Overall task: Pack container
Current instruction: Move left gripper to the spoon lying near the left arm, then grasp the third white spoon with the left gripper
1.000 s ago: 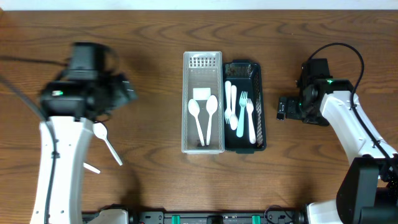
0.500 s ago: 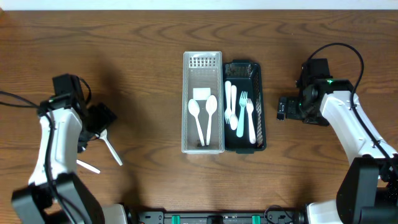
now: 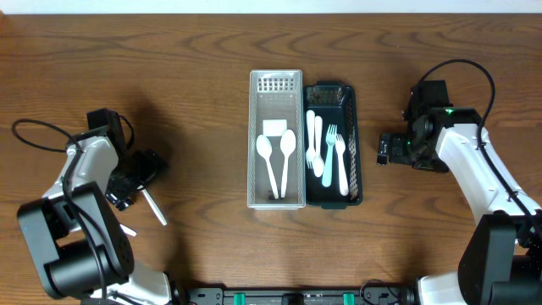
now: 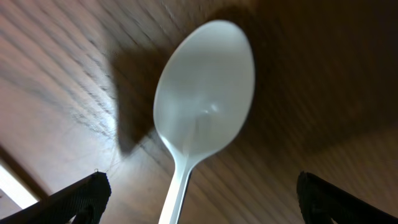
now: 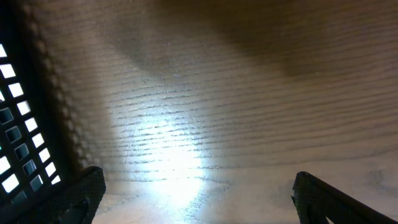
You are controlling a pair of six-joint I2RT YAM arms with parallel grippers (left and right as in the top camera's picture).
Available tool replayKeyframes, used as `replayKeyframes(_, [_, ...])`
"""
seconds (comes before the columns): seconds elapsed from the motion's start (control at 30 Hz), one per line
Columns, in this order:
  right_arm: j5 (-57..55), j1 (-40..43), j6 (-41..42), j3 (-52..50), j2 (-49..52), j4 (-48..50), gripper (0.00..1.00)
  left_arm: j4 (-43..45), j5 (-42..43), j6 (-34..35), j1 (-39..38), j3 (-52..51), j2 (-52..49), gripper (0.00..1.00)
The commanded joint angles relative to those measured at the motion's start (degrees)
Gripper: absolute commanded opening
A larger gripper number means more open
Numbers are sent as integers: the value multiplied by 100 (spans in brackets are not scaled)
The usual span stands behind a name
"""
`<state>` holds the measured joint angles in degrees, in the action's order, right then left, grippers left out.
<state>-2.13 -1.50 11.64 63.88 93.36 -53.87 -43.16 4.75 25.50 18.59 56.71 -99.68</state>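
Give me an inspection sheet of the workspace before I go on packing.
Surface: wooden table, no spills seen.
Job's things: white basket holds two spoons; dark basket holds white cutlery, forks among it; loose spoon lies on the table at left.
Clutter: small white piece by the left arm.
Grippers: left gripper open above the loose spoon; right gripper open, empty, beside the dark basket.
Cables: black cables loop at both arms.
Surroundings: nothing seen.

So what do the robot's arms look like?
The left arm and right arm are smooth white tubes with chunky black joints. The left gripper and right gripper are black. A thin black cable loops above the right arm, where a tiny green light glows.
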Motion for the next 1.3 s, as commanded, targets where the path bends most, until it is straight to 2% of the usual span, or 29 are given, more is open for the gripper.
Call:
replayKeyframes(0.0, [2, 35, -59, -15, 9, -33, 99, 11, 66, 26, 26, -31, -223, 98])
replayKeyframes(0.4, [2, 35, -59, -15, 9, -101, 99, 57, 61, -37, 26, -118, -404, 98])
replayKeyframes(0.73, [2, 35, -59, -15, 9, -103, 99, 37, 61, -39, 26, -142, -404, 65])
replayKeyframes(0.9, [2, 35, -59, -15, 9, -101, 99, 22, 61, -39, 26, -142, -404, 42])
replayKeyframes(1.03, [2, 35, -59, -15, 9, -98, 99, 22, 61, -39, 26, -142, -404, 35])
replayKeyframes(1.23, [2, 35, -59, -15, 9, -98, 99, 24, 61, -39, 26, -142, -404, 14])
replayKeyframes(1.27, [2, 35, -59, -15, 9, -98, 99, 24, 61, -39, 26, -142, -404, 13])
